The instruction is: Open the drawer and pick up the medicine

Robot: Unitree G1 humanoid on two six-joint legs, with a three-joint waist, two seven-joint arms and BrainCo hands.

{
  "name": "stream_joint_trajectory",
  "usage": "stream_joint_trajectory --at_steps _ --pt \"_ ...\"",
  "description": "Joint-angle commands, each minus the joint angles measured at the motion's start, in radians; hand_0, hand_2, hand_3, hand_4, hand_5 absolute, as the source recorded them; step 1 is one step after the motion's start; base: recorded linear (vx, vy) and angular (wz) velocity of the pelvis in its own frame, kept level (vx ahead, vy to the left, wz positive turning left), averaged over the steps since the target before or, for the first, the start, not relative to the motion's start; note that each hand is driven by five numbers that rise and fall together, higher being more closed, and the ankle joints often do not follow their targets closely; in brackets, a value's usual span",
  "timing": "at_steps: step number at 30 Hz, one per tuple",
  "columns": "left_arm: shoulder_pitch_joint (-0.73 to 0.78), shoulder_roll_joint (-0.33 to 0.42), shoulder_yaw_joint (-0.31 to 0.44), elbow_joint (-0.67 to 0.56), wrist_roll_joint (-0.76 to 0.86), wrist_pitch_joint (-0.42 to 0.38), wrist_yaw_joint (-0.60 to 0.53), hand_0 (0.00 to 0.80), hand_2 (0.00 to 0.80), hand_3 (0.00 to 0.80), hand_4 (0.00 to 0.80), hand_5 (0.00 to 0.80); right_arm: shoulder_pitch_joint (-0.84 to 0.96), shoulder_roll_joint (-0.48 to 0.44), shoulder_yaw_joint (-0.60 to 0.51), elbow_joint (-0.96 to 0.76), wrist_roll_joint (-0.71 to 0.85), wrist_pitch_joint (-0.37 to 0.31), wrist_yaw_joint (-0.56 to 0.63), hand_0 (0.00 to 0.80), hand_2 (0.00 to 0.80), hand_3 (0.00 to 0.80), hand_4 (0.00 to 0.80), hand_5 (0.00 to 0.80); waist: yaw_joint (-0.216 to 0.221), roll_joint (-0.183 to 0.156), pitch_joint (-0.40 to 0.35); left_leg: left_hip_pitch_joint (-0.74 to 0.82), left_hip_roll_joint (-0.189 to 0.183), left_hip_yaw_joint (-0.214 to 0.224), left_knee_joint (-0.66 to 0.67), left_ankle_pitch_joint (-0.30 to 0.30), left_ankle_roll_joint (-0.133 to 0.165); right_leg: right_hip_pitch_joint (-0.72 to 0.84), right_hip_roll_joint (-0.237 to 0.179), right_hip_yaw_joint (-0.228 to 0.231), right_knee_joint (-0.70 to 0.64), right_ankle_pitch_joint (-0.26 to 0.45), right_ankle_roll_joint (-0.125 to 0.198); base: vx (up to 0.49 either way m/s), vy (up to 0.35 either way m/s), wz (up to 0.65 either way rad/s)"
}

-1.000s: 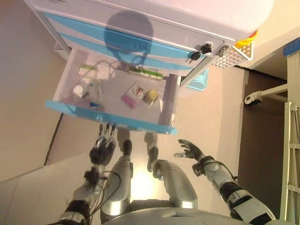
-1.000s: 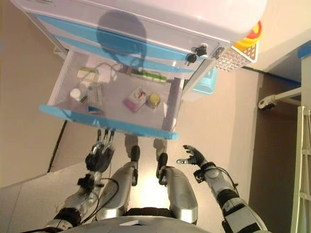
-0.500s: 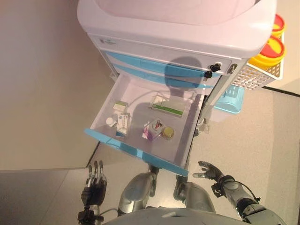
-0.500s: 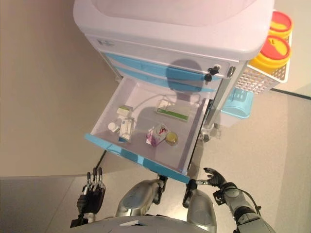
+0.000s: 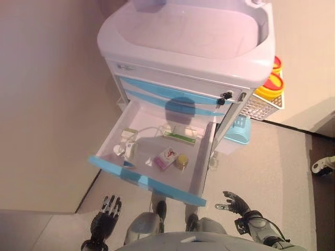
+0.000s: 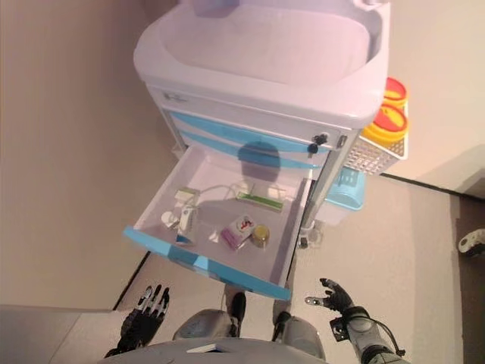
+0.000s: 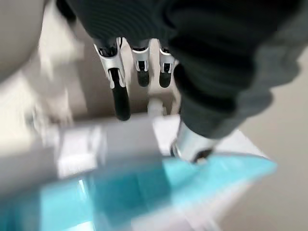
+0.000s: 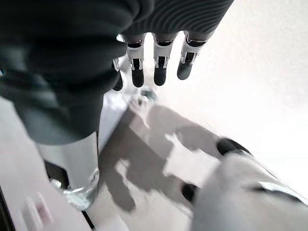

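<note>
The cart's lowest drawer (image 5: 146, 181) stands pulled out, with a blue front. Inside lie a pink and white medicine box (image 5: 165, 158), a small yellow jar (image 5: 181, 161), a flat green and white box (image 5: 179, 136), a white bottle (image 5: 119, 150) and other small boxes (image 5: 130, 150). My left hand (image 5: 106, 212) is open, low and apart from the drawer front, holding nothing; its wrist view shows straight fingers (image 7: 118, 91) near the blue front (image 7: 144, 192). My right hand (image 5: 234, 203) is open and empty, to the right of the drawer's right corner, with straight fingers (image 8: 160, 62) over the floor.
The white cart (image 5: 193, 47) has two shut blue drawers (image 5: 172, 94) above the open one. A white basket (image 5: 259, 107) with yellow containers (image 5: 270, 86) hangs on its right side, with a blue bin (image 5: 238, 130) below. A wall (image 5: 47, 104) is at the left. A caster (image 5: 323, 166) is at far right.
The camera has pulled back and shifted. My left hand, with its fingers by the drawer's blue front a second ago, now sits lower and apart from it. The drawer stays open.
</note>
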Motion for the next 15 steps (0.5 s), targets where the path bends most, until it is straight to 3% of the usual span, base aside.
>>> stream_joint_trajectory --at_steps 1,4,5,7,10,15 --pt "-0.013 0.006 -0.022 0.026 0.286 -0.126 0.230 0.000 0.000 0.000 0.000 0.000 -0.014 -0.021 -0.041 -0.146 0.150 -0.081 -0.060 0.000 0.000 0.000 0.000 0.000 -0.021 -0.016 0.016 0.025 -0.027 0.007 0.037 -0.086 0.003 0.115 0.031 0.035 -0.186 0.132 0.037 0.013 0.043 -0.18" --pt "0.010 0.016 -0.073 0.030 0.584 -0.175 0.380 0.000 0.000 0.000 0.000 0.000 0.021 -0.020 -0.070 -0.369 0.206 -0.086 -0.085 0.000 0.000 0.000 0.000 0.000 -0.046 -0.019 0.005 0.044 -0.020 0.019 -0.001 -0.076 0.007 0.115 0.037 0.054 -0.200 0.145 0.044 -0.004 0.038 -0.20" --pt "0.021 0.019 -0.101 0.024 0.673 -0.187 0.433 0.000 0.000 0.000 0.000 0.000 0.032 -0.025 -0.073 -0.492 0.199 -0.052 -0.104 0.000 0.000 0.000 0.000 0.000 -0.057 -0.019 0.001 0.050 -0.017 0.027 -0.018 -0.071 0.008 0.114 0.039 0.062 -0.207 0.150 0.047 -0.025 0.050 -0.24" --pt "0.041 0.033 -0.176 0.035 0.851 -0.179 0.442 0.000 0.000 0.000 0.000 0.000 0.043 -0.045 -0.077 -0.649 0.168 -0.054 -0.130 0.000 0.000 0.000 0.000 0.000 -0.075 -0.015 -0.008 0.060 -0.008 0.043 -0.054 -0.058 0.008 0.110 0.043 0.072 -0.221 0.161 0.054 -0.038 0.060 -0.18" --pt "0.041 0.032 -0.241 0.075 0.902 -0.177 0.441 0.000 0.000 0.000 0.000 0.000 0.013 -0.077 -0.098 -0.804 0.100 -0.122 -0.136 0.000 0.000 0.000 0.000 0.000 -0.095 -0.007 -0.020 0.075 0.002 0.065 -0.100 -0.043 0.005 0.107 0.048 0.084 -0.242 0.171 0.061 -0.030 0.063 -0.29" --pt "0.015 0.005 -0.223 0.124 0.824 -0.137 0.439 0.000 0.000 0.000 0.000 0.000 -0.064 -0.131 -0.042 -0.967 -0.161 -0.223 -0.219 0.000 0.000 0.000 0.000 0.000 -0.092 -0.012 -0.038 0.077 0.004 0.094 -0.111 -0.048 0.003 0.103 0.040 0.082 -0.265 0.178 0.068 -0.036 0.026 -0.17"
